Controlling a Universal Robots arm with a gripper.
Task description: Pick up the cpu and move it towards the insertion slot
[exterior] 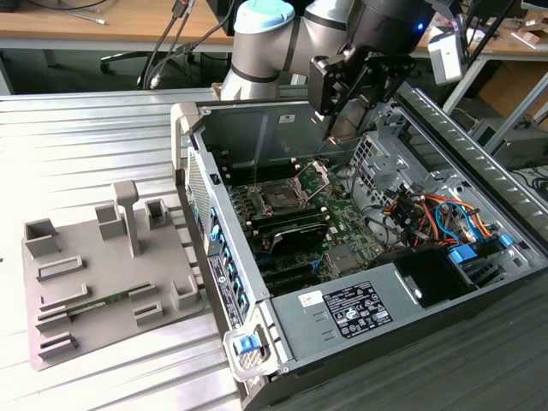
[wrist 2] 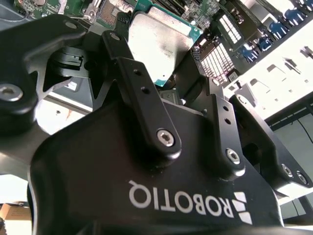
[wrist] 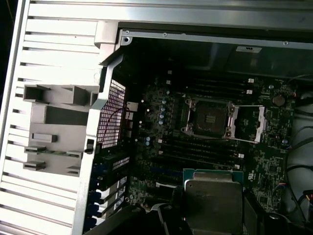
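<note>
Gripper clamped on cpu, airborne over open case; insertion slot at cpu's 12 o'clock in first wrist view.

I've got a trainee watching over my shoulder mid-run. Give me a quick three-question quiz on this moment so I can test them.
1. True or false: the gripper is shut on the cpu.
2. In the first wrist view, the retaining bracket of the insertion slot is: A) swung open beside the socket, B) closed over it, C) missing.
3. In the exterior view, on which side of the computer case does the grey fixture plate lie?

Key: 1 true; 2 A; 3 the exterior view's left, outside the case.
</note>
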